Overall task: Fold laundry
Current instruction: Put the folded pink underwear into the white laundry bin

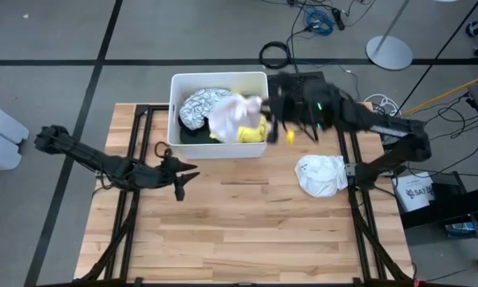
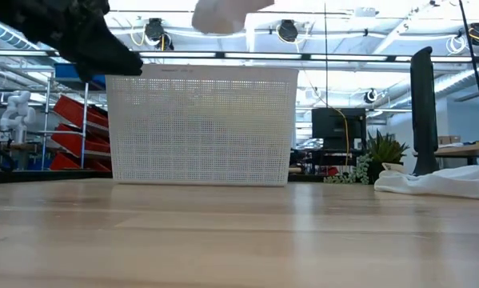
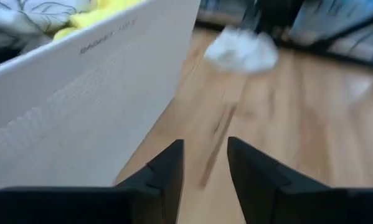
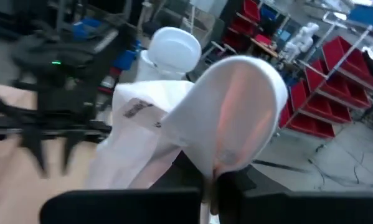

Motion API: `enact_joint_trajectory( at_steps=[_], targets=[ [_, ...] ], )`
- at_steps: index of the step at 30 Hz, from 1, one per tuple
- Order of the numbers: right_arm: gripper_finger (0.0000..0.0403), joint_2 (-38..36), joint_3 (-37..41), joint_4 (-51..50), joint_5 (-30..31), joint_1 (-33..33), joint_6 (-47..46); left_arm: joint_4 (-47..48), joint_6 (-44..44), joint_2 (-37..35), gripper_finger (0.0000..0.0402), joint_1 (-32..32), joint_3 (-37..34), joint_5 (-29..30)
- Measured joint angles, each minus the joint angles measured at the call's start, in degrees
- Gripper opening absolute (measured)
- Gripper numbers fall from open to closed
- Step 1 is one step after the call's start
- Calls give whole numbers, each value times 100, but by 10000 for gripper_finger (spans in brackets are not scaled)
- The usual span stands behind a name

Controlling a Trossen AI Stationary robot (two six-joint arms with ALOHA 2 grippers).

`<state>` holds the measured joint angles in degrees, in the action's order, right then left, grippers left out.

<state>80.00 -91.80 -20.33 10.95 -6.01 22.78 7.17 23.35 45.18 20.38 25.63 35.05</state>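
A white plastic bin (image 1: 175, 119) stands at the table's far middle. It holds a white garment with a grey pattern (image 1: 197, 106), a bright yellow one (image 1: 251, 135) and something dark (image 1: 192, 134). My right gripper (image 1: 264, 108) is over the bin's right part, shut on a pale whitish garment (image 1: 235, 115). A second white garment (image 1: 321, 174) lies crumpled on the table to the right. My left gripper (image 1: 183, 171) is open and empty just in front of the bin's near wall (image 3: 80, 106). My right gripper pinches a bunched fold of the pale garment (image 4: 218, 163) between its two fingers. Its arm reaches in from the table's right. The cloth hangs slack from the fingers, and in the low view (image 2: 223, 14) it is lifted above the bin's rim (image 2: 199, 70).
The bare wooden table (image 1: 246, 231) stretches from the bin to the near edge. Black frame rails run along the left (image 1: 131, 207) and right (image 1: 366, 223) sides. Cables and a round stand base (image 1: 389, 52) lie on the floor beyond the table.
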Motion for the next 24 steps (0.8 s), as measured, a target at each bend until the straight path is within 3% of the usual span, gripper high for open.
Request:
enact_joint_trajectory(
  at_steps=[4,9,16,24],
  targets=[
    [4,574,-704,-327,-681,-929,-182,-1719,-483,-197,132,0,-699,-25],
    [4,1393,-874,-414,-1098,-1813,-342,-3322,-1314,-157,132,0,-976,-50],
    [4,2566,-873,-385,-1090,-2444,-885,-3882,-1919,-150,132,2,-852,-842],
    [4,3499,-874,-346,-732,-2442,-839,-3912,-1938,-144,132,0,-850,-936]
  ],
)
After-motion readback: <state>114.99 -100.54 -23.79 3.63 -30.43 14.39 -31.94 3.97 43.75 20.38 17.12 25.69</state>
